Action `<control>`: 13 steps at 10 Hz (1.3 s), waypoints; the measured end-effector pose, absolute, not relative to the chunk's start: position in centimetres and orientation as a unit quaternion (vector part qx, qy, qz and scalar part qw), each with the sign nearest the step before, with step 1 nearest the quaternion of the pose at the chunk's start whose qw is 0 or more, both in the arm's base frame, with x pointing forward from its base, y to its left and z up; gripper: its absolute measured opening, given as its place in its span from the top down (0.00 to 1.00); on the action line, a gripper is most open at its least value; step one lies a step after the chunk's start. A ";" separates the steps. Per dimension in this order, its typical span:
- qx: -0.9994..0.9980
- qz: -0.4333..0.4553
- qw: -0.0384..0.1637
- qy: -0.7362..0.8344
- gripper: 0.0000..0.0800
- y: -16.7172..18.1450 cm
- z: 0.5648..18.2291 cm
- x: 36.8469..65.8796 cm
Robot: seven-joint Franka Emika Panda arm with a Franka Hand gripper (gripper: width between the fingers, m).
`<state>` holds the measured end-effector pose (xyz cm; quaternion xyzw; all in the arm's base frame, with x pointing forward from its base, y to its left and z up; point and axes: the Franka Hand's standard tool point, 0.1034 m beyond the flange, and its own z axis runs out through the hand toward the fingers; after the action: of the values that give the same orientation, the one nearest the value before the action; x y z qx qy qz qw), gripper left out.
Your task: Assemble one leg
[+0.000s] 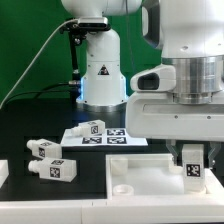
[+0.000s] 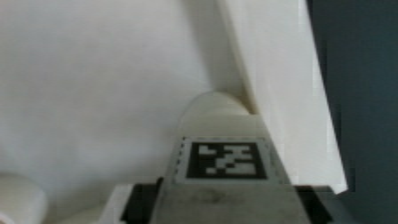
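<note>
My gripper (image 1: 191, 160) clamps a leg (image 1: 192, 170) over the tray (image 1: 150, 176).

Exterior view: the held leg is a matte white post with a checkered tag, its tip low at the tray's right corner. The table (image 1: 30, 125) is black, a green curtain (image 1: 25, 40) behind it. Three loose legs (image 1: 48, 160) lie left, by the marker board (image 1: 115, 137).
Wrist view: the leg (image 2: 224, 140) tapers toward the tray's (image 2: 107, 90) raised rim, my fingers (image 2: 150, 200) flanking its sides.

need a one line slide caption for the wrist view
Wrist view: the hand holds a tagged white leg against the inside corner of the white tabletop piece.
</note>
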<state>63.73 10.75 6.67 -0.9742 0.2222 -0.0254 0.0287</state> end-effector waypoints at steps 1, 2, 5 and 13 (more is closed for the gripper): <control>-0.966 -0.025 0.029 0.257 0.65 10.8 6.7 63.7; -0.937 -0.020 0.028 0.347 0.65 11.1 6.7 63.5; -0.799 -0.008 0.043 0.600 0.65 11.6 6.6 63.6; -0.939 -0.012 0.041 0.340 0.19 11.4 5.9 63.8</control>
<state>63.81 11.38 5.87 -0.9395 0.3399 -0.0120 0.0414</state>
